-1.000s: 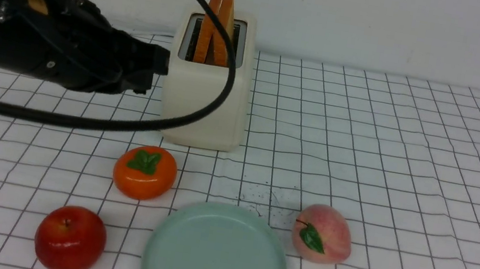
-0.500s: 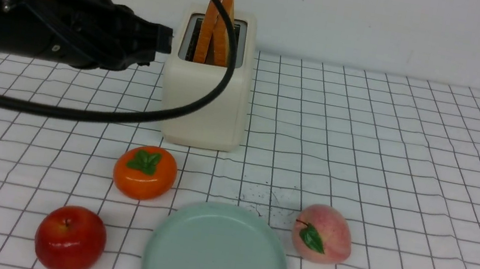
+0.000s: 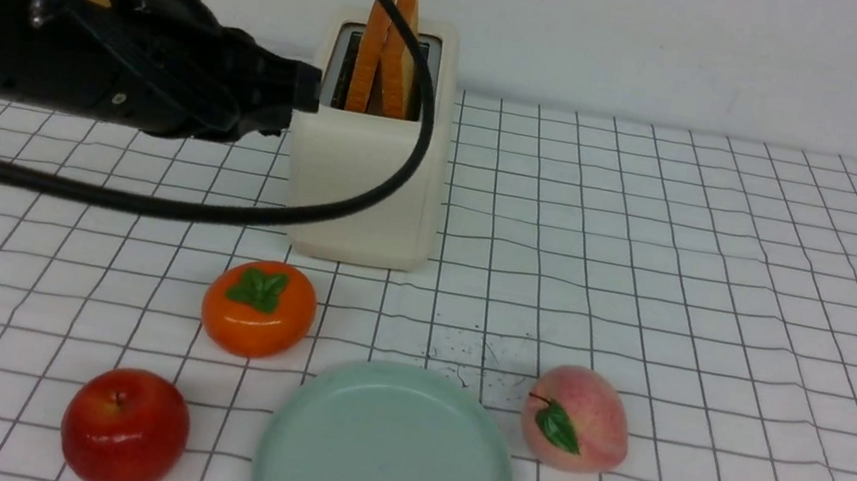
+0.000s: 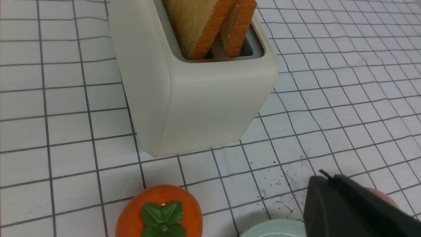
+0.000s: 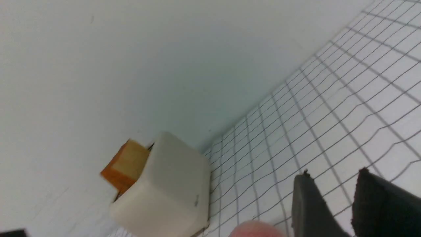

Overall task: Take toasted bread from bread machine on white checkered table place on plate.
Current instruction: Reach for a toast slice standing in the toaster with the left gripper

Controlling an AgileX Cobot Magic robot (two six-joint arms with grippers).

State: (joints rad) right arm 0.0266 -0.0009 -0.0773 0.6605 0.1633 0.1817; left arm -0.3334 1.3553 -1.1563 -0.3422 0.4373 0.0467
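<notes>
Nothing done yet: both toasted bread slices sit in the bread machine, far centre of the white checkered table, plate bare near centre, left gripper closed and empty just left of the slots, right gripper parted, empty.

The light is bright and even all over. It is hard to tell where it comes from. The table looks white, with some dark specks. Shadows are faint and stay close under things. The apple and the persimmon have small shiny spots. The front and left wrist views are sharp. The right wrist view is blurry, and the toasted bread looks smeared.
</notes>
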